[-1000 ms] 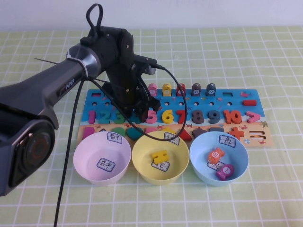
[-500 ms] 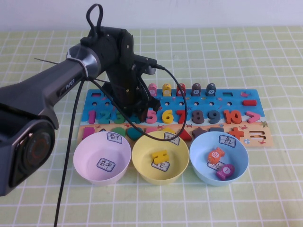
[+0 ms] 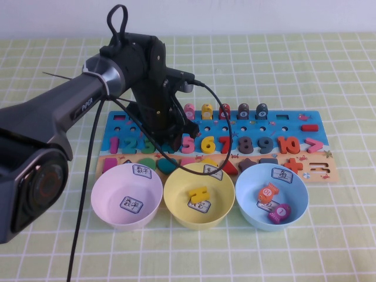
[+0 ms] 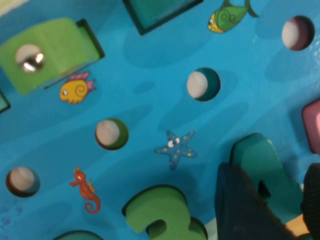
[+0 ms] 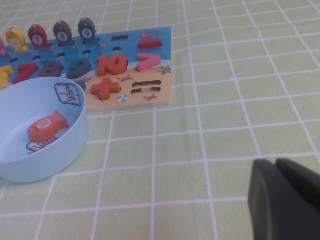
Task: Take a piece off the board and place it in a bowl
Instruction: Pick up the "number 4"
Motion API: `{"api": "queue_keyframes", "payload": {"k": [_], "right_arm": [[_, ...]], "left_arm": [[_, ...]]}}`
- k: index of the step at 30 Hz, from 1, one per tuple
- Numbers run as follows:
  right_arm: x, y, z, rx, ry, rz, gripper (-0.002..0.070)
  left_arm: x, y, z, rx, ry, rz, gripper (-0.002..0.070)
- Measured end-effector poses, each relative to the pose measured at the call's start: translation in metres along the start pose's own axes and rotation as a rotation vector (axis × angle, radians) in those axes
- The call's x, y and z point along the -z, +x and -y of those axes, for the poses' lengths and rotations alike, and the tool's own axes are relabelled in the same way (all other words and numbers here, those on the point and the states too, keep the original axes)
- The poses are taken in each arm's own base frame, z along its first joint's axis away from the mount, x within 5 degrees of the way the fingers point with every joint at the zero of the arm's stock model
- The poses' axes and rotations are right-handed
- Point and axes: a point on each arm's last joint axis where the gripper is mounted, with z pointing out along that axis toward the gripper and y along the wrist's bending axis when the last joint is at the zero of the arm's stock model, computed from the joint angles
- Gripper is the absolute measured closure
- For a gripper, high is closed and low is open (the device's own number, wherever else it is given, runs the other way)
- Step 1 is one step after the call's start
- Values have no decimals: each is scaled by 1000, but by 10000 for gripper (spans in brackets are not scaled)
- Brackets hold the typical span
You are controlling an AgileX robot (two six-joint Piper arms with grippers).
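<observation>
The high view shows the left hand [image 3: 170,140] lowered onto the digit row of the blue board [image 3: 294,120], its body covering the spot where the number sits. Only the left wrist view reveals what lies under it: the dark-teal "4" piece [image 4: 265,165] still seated in the board, with a dark finger [image 4: 240,205] resting over its lower part and a second finger [image 4: 312,192] just past its other edge, the green "3" [image 4: 162,217] close beside. The fingers sit either side of the piece, partly spread; whether they truly clamp it cannot be told. Nearer the robot than the left hand, the pink-lilac bowl [image 3: 106,202] stands just off the board's edge, with a yellow bowl [image 3: 176,205] and a light blue bowl [image 3: 296,202] in line beyond it. The right wrist view alone shows the right hand [image 5: 287,200], low over the green checked bench [image 5: 225,125], well apart from the board, fingers pressed together and empty.
</observation>
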Motion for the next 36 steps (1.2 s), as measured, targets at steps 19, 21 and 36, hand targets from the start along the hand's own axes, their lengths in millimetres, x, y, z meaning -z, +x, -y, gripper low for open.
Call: {"api": "queue_keyframes", "payload": {"k": [19,21,36], "right_arm": [[0,0,0,0,0,0,694],[0,0,0,0,0,0,694],[0,0,0,0,0,0,694]], "left_arm": [[0,1,0,0,1,-12,455],[0,1,0,0,1,-12,455],[16,-5,1,-4,2,3,455]]}}
